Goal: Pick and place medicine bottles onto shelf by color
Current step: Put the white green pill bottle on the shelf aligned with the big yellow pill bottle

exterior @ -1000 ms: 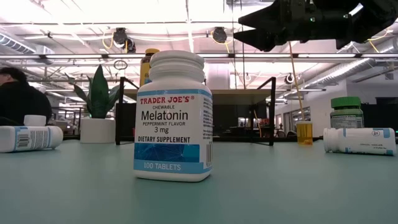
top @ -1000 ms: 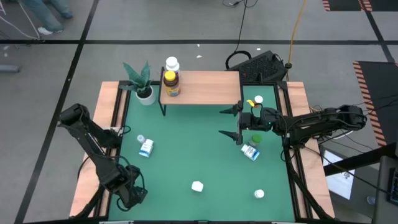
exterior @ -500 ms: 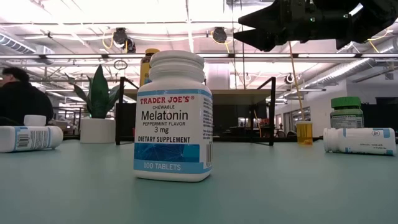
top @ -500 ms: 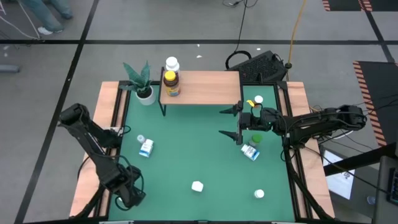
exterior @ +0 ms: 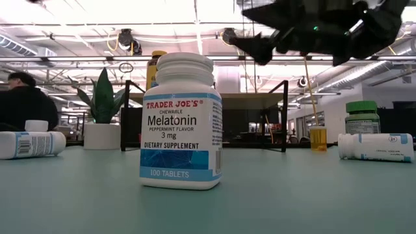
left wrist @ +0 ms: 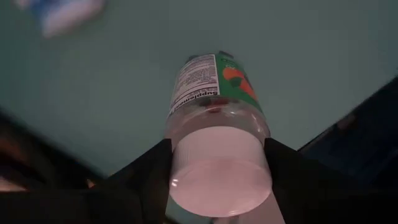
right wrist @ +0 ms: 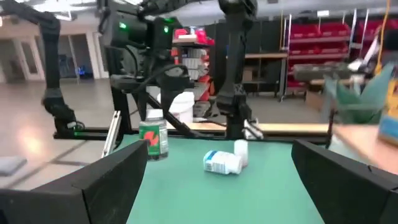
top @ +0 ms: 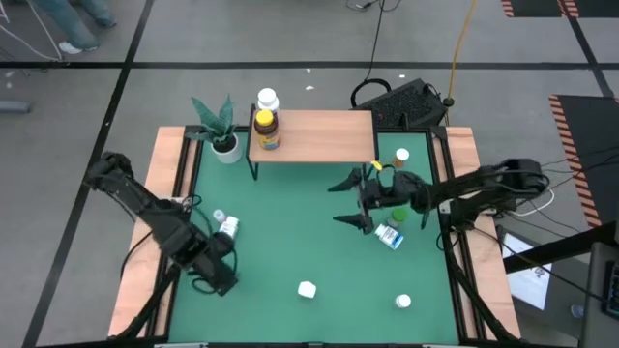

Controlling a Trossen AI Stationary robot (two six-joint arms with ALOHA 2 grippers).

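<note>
A clear bottle with a green and orange label (left wrist: 219, 124) is clamped between the fingers of the left gripper (left wrist: 217, 180), its white cap toward the wrist camera; in the right wrist view the same bottle (right wrist: 153, 138) is seen held upright above the green table (top: 290, 242). In the high view the left gripper (top: 224, 253) is found at about eight o'clock on the table, just beside a white-and-blue bottle (top: 228, 228) lying on its side.

The right gripper (top: 354, 201) is held above the table at about three o'clock, with its fingers spread wide and nothing between them. Near it are a green-capped bottle (top: 397, 216), a second white-and-blue bottle (top: 389, 235) on its side and a yellow bottle (top: 400, 157).

On the wooden shelf (top: 319, 135), at twelve o'clock, an amber bottle with a yellow label (top: 266, 130) is stood at its left end, with a white bottle (top: 267, 99) just behind it. A melatonin bottle (exterior: 181, 121) is stood upright at six o'clock, and a white-capped bottle (top: 402, 303) at five o'clock. A potted plant (top: 221, 129) is set beside the shelf.
</note>
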